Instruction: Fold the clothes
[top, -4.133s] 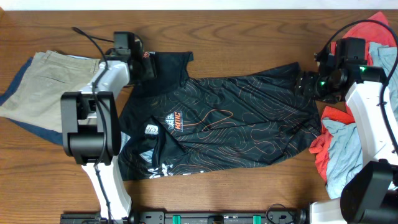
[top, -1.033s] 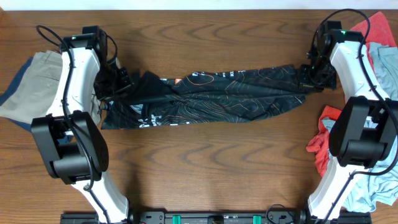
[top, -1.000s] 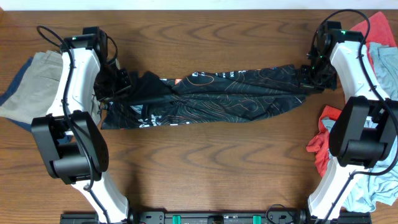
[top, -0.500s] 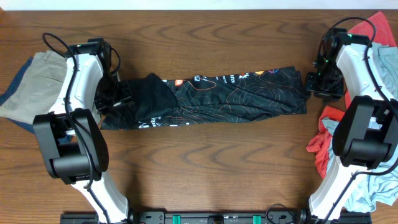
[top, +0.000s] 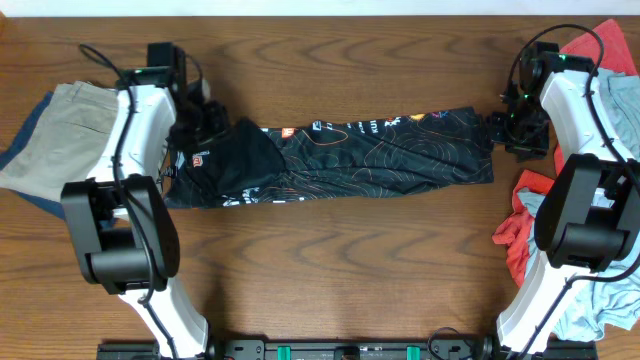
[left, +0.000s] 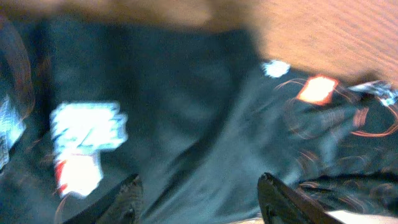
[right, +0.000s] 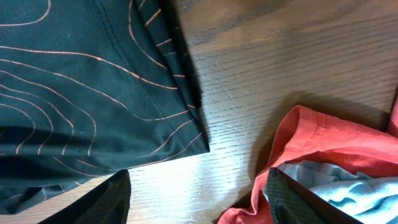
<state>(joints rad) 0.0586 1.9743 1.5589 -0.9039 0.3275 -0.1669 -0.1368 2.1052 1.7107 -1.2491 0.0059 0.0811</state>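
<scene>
Your left gripper (left: 200, 184) hangs open over one end of the jersey (top: 350, 155). Your right gripper (right: 198, 180) stands open at the other end. The jersey lies folded lengthwise on the surface (top: 330, 260).

Black orange-lined jersey (top: 370, 155) lies folded lengthwise, apparently flat.

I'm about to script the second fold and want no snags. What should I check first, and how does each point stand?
1. Right claw open, off the jersey: ok.
2. Left claw open: ok. Clear of the jersey: cannot tell, the view is blurred.
3. Jersey's right end flat: ok.
4. Jersey's left end flat: not ok, bunched.
5. Red garment apart from the jersey: ok.
6. Trousers apart from the jersey: cannot tell, the left arm hides the gap.
</scene>
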